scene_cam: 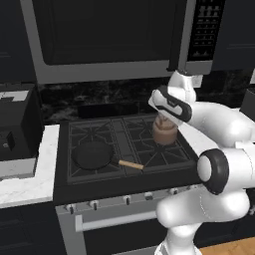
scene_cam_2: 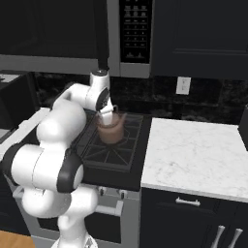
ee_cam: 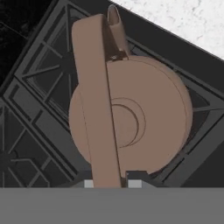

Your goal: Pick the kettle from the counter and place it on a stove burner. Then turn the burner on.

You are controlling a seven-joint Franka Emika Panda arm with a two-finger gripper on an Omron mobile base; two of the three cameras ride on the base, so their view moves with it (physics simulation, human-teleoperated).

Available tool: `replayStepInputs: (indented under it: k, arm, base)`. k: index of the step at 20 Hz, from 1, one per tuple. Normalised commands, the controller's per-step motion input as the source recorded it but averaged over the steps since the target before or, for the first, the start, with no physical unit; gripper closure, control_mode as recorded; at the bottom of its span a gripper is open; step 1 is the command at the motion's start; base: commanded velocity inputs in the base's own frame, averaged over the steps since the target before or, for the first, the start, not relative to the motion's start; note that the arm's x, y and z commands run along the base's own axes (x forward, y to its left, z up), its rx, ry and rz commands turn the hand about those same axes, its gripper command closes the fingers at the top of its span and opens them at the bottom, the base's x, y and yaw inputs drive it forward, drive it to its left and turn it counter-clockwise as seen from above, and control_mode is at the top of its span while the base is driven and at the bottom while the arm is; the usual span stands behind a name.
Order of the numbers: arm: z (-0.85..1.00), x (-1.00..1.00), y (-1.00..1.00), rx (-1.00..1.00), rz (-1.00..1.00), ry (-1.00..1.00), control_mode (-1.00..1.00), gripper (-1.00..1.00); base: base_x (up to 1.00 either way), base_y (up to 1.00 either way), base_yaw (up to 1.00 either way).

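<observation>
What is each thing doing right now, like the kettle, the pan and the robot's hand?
kettle: upright, over the back right stove burner, handle gripped from above; whether it touches the grate is unclear.
hand: shut on the kettle's arched handle.
frying pan: empty, resting on the front left grate, wooden handle pointing right.
microwave: door closed.
counter: bare beside the stove.

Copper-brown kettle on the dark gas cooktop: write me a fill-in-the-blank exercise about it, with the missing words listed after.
1. The gripper is shut on the arched ____ of the small copper-brown kettle.
2. The kettle is over a black cast-iron grate of the ____.
3. The black frying pan has a ____ handle.
4. The white marble-look counter lies beside the ____.

Missing words: handle; cooktop; wooden; cooktop
</observation>
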Motion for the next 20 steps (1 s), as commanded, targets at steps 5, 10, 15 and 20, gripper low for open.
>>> replayStepInputs:
  k: [5, 10, 15, 20]
  arm:
    - [-0.06, 0.03, 0.2, 0.01, 0.0, 0.06, -1.0, 1.0]
    - [-0.08, 0.32, 0.0, 0.02, 0.0, 0.05, -1.0, 1.0]
    - [0.0, 0.08, 0.0, 0.03, 0.0, 0.04, -1.0, 1.0]
    - [-0.37, 0.0, 0.0, 0.0, 0.0, 0.07, -1.0, 1.0]
  base:
    - [0.0, 0.0, 0.0]
    - [0.0, 0.0, 0.0]
    - [0.0, 0.0, 0.0]
    - [0.0, 0.0, 0.0]
